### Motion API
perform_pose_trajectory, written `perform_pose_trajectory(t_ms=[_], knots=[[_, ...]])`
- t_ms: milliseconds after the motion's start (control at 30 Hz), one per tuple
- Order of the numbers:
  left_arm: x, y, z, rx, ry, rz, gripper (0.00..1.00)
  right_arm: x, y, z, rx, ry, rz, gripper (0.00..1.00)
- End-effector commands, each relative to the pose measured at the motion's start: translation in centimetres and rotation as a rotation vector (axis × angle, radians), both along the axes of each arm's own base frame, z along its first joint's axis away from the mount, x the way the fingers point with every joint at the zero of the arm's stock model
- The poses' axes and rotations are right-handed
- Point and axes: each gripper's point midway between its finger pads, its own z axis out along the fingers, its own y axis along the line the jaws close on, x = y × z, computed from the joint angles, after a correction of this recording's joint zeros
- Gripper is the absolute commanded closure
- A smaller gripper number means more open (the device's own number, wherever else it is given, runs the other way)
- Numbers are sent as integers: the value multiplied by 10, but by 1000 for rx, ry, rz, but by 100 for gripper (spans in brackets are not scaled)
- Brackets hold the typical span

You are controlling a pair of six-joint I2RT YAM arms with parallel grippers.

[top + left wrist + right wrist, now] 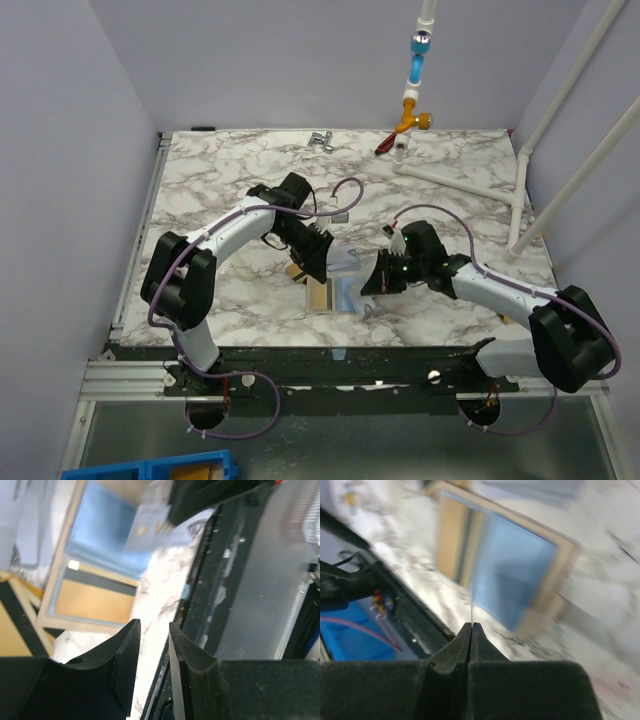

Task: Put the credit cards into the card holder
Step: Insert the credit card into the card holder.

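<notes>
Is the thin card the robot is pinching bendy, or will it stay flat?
Probably stays flat: the card juts straight from the right fingers with no droop. Likely light, since edge-on it is a mere sliver. Its face looks smooth, so it might slip if the pinch loosens.

Open card holder (92,600); pale card (150,530) seemingly above

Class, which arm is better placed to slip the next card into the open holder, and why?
Right. The right hand is shut on a pale card, edge pointing at the open card holder. The left hand is open, holding nothing.
</notes>
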Motion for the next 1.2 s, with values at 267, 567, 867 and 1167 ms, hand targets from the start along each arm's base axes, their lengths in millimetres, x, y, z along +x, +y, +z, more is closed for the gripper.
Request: perform_pose_trajectory(t_ms=[267, 567, 867, 1167], knots=[[26, 39, -86, 305, -126, 135, 71, 6, -50, -51, -242, 77, -310, 99], [26, 38, -99, 329, -143, 115, 73, 15, -51, -38, -232, 29, -327, 99], [24, 36, -105, 353, -167, 91, 75, 12, -54, -39, -224, 30, -324, 99], [20, 35, -107, 356, -165, 80, 76, 7, -44, -41, -177, 51, -278, 99]])
